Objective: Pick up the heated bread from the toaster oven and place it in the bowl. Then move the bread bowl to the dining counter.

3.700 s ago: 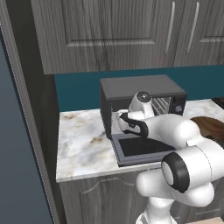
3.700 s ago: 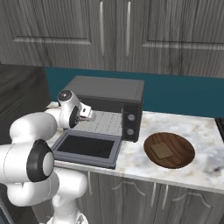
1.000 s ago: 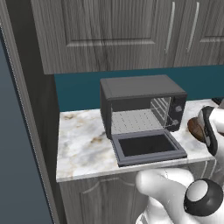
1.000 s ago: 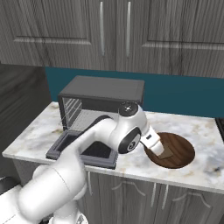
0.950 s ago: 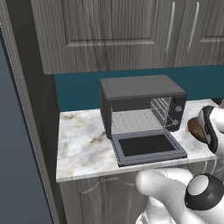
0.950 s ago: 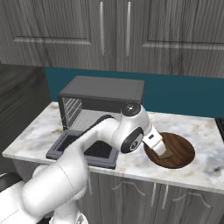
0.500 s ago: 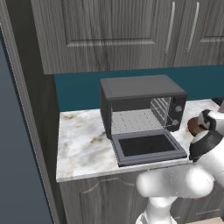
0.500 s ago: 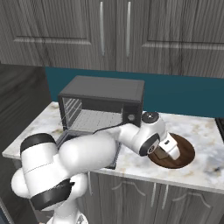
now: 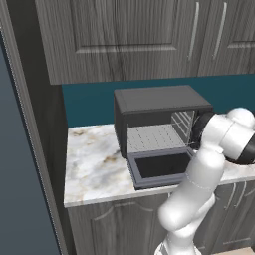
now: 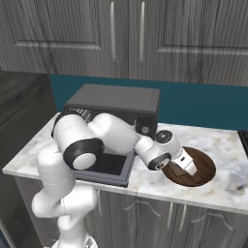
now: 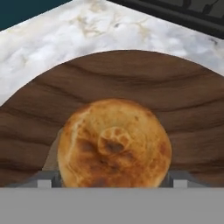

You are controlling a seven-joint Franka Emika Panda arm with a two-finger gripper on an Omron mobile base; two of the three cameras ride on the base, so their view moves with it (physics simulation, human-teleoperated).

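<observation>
Gripper (image 10: 188, 167) spread wide over the bread (image 11: 114, 144), which rests in the bowl (image 10: 203, 167); next likely drawing back from the bowl.

Matt dark wood-grain bowl (image 11: 183, 109), rough browned bread (image 11: 114, 144) crust, veined marble counter (image 9: 94, 164), dark grey metal toaster oven (image 9: 159, 132)

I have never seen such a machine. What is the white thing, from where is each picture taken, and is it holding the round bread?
The white thing is a robot arm with a two-finger gripper. Two pictures come from cameras behind it, left and right; the third looks along the gripper. On the marble counter stands a toaster oven, its door down, the rack bare. Beside it lies a wooden bowl. The bread sits in the bowl, between the spread fingers. The fingers look open, so it seems released, not held.
</observation>
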